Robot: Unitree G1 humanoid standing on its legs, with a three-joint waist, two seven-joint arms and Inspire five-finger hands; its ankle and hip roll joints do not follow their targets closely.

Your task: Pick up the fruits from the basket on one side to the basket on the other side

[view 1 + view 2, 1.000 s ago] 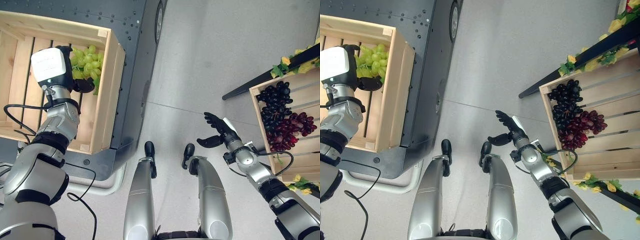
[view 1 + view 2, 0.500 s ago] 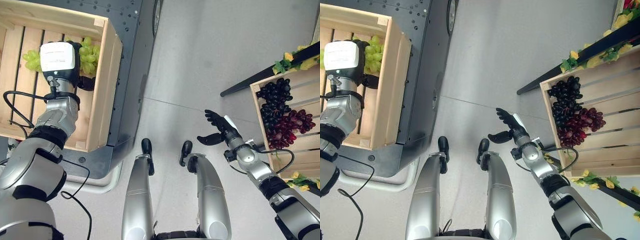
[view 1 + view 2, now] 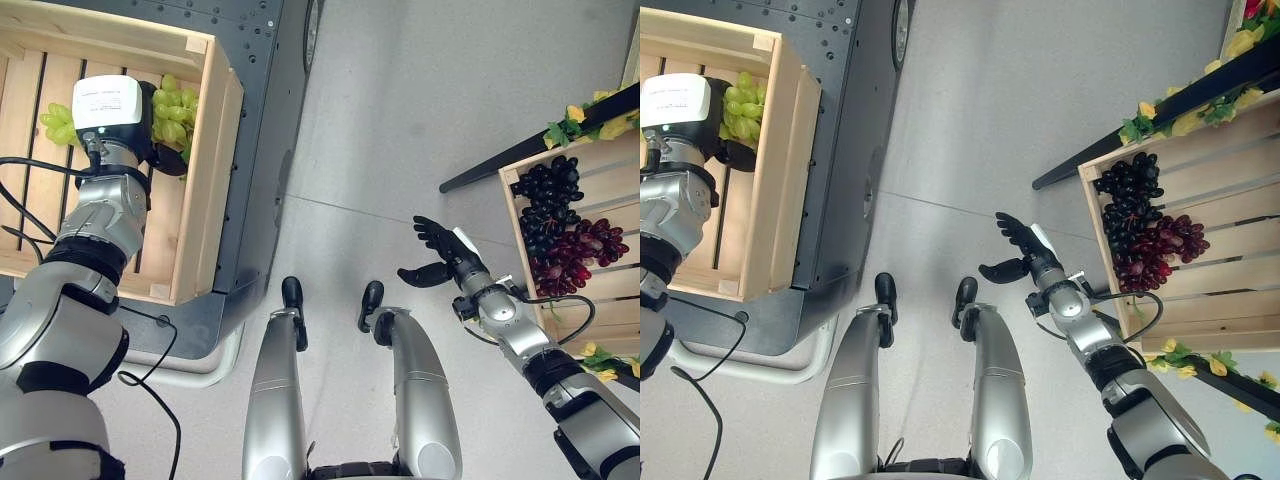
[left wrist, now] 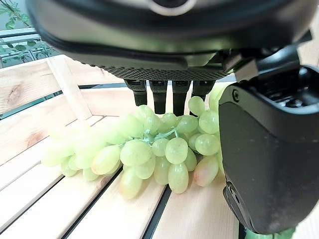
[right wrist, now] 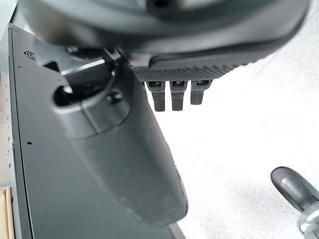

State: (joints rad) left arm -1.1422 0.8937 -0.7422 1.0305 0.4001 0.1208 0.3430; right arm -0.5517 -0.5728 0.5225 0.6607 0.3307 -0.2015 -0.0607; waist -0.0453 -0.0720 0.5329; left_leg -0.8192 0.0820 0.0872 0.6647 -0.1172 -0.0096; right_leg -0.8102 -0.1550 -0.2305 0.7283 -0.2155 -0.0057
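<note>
Pale green grape bunch (image 4: 149, 154) lies in a light slatted wooden crate (image 3: 205, 170); dark purple grapes (image 3: 545, 205) and red grapes (image 3: 590, 255) lie in another wooden crate (image 3: 612, 180) on grey floor (image 3: 420, 110).

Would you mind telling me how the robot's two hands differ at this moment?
The left hand reaches inside the left wooden crate, its fingers over the green grapes. The right hand hangs open above the floor, apart from the right crate, touching nothing. Both have straight fingers.

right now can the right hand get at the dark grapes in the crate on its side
Probably yes. The right hand is open over bare floor, and the dark grapes lie uncovered in the open-topped crate beside it, with nothing between.
</note>
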